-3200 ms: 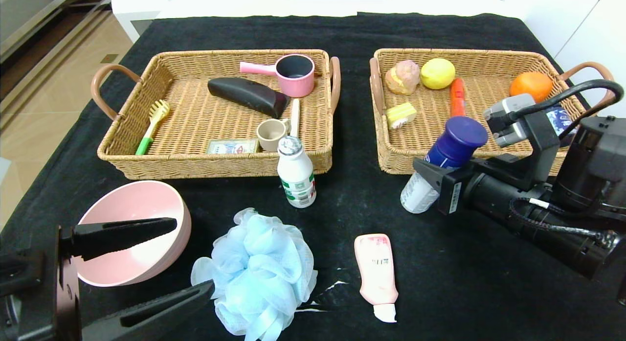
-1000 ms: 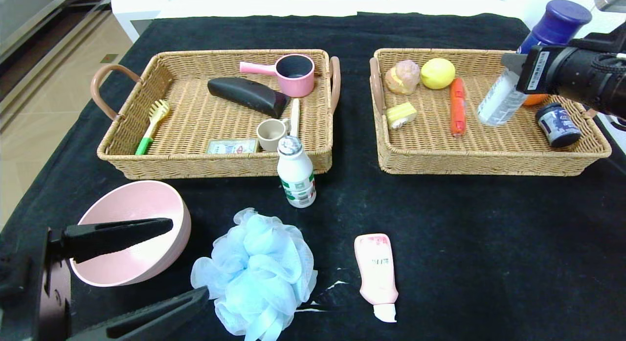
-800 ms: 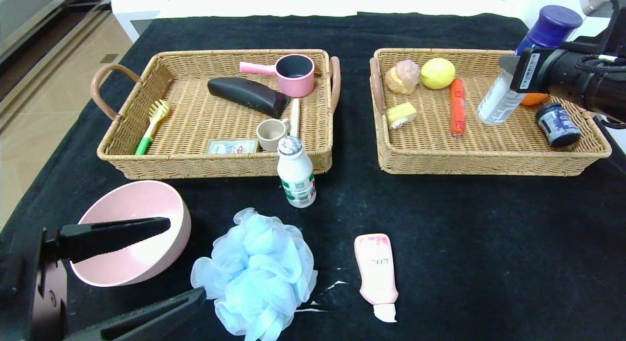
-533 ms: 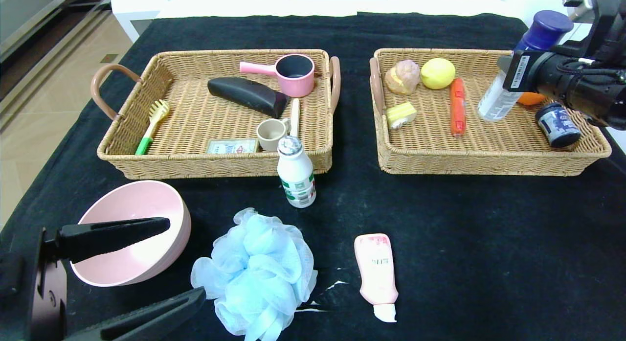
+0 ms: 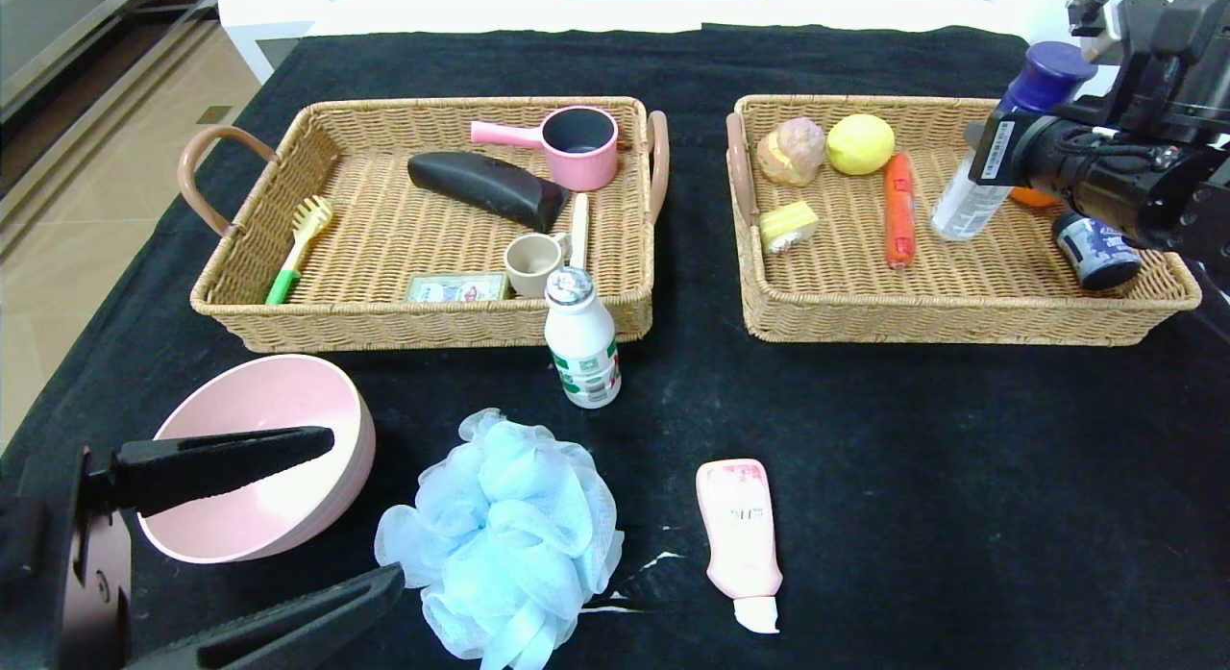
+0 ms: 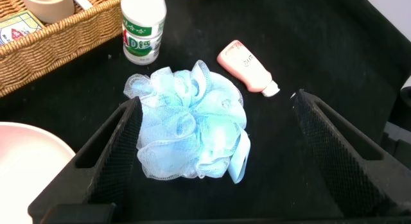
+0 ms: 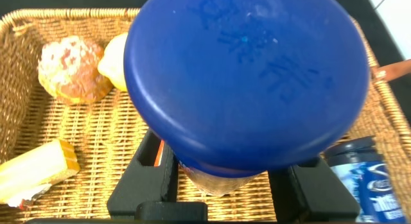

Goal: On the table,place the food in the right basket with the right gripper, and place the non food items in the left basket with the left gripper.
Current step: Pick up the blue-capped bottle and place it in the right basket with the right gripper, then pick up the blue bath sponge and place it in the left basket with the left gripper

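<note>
My right gripper (image 5: 992, 153) is shut on the tall white-blue spray can (image 5: 964, 201). The can hangs tilted over the right basket (image 5: 942, 329), its dark blue cap (image 7: 247, 76) filling the right wrist view between the black fingers (image 7: 144, 179). The orange-red sausage (image 5: 898, 209) lies in that basket. The white bottle (image 5: 582, 348) stands on the table in front of the left basket (image 5: 423, 329). My left gripper (image 5: 365, 508) is open low at the front left, its jaws either side of the blue pouf (image 6: 192, 128). The pink bowl (image 5: 259, 459) and pink tube (image 5: 740, 540) lie nearby.
The right basket also holds a muffin (image 5: 791, 151), a lemon (image 5: 860, 143), a cake slice (image 5: 788, 225), an orange and a dark jar (image 5: 1095, 250). The left basket holds a pink pot (image 5: 577, 146), a black case (image 5: 485, 189), a cup, a brush and a card box.
The right gripper has carried the spray can down and slightly left, lower into the right basket. The left arm and the items on the table have not moved.
</note>
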Motion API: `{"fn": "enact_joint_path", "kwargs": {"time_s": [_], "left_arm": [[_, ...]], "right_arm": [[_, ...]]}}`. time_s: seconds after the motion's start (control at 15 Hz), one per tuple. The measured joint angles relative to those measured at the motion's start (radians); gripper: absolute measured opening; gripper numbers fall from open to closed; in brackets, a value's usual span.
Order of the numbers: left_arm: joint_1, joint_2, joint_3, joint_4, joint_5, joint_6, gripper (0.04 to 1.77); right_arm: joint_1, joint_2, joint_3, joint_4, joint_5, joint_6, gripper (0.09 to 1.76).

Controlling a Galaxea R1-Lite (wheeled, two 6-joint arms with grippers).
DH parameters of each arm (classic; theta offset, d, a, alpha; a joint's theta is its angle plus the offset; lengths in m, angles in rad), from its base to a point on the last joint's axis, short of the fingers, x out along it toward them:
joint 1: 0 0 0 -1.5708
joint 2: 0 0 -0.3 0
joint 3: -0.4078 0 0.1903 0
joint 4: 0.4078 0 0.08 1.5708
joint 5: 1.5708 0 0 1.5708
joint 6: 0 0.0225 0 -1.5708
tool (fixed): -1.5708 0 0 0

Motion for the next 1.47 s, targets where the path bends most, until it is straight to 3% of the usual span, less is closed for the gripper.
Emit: {"fn": "enact_joint_path", "kwargs": {"time_s": [0.2,0.47,0.73,1.13,1.47], "left_arm": [[0.001,-0.001,0.0,0.0,0.0,0.0,1.72],[0.001,-0.001,0.001,0.0,0.0,0.0,1.72],[0.0,0.0,0.004,0.0,0.0,0.0,1.72],[0.001,0.0,0.008,0.001,0.001,0.008,1.72],[0.002,0.004,0.009,0.014,0.014,0.009,1.72]], "right_arm": [[0.001,0.011,0.002,0.0,0.0,0.002,0.84],[0.004,0.012,0.009,-0.005,0.0,0.008,1.19],[0.012,-0.007,0.031,0.009,-0.003,0.008,1.4],[0.044,-0.163,0.241,0.026,0.007,0.006,1.56],[0.129,-0.356,0.441,0.104,0.093,0.003,1.63]]}}
